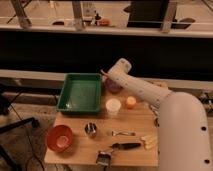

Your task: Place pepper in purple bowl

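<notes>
Nearest you, the orange bowl [60, 138] and white cup [113, 106] stand clear of the work. Farther back, your gripper [107, 75] hangs over the purple bowl [114, 86], just beside the green tray [80, 93]. You cannot tell how the jaws stand. The pepper [103, 73] shows as a thin red tip there; release off-centre and it may fall into the tray.

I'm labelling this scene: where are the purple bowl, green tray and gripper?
purple bowl [114, 87], camera view, visible rim below the arm.
green tray [80, 93], camera view, floor.
gripper [104, 74], camera view, tip above the bowl.
</notes>
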Robot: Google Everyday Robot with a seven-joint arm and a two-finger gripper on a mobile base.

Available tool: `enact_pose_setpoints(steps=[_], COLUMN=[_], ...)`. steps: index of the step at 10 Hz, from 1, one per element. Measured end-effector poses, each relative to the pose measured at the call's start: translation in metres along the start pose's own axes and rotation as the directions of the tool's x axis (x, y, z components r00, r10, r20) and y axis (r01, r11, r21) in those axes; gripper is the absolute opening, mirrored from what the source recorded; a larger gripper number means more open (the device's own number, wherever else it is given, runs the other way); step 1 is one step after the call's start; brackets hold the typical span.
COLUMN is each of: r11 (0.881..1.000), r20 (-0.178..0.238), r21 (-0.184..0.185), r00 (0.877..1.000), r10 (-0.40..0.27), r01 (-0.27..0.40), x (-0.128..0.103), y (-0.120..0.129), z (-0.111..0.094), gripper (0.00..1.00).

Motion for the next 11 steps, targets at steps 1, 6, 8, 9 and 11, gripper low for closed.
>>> enact_pose_setpoints(steps=[1, 6, 8, 9, 11], r11=[1.000, 1.000, 1.000, 1.000, 1.000], r20=[-0.013, -0.046, -0.040, -0.037, -0.030], r21=[0.007, 0.019, 0.014, 0.012, 0.012], r00=[1.000, 0.999, 0.999, 0.999, 0.999], r10=[0.005, 0.023, 0.025, 0.024, 0.021], r01=[-0.004, -0.022, -0.025, -0.023, -0.021], x=[0.0020, 0.0105, 0.0099, 0.0090, 0.0066], y=[-0.0014, -0.0047, -0.0040, -0.0035, -0.0041], z=[-0.0005, -0.0017, -0.0012, -0.0010, -0.0023], gripper=[0.66, 0.80, 0.80, 0.80, 0.80])
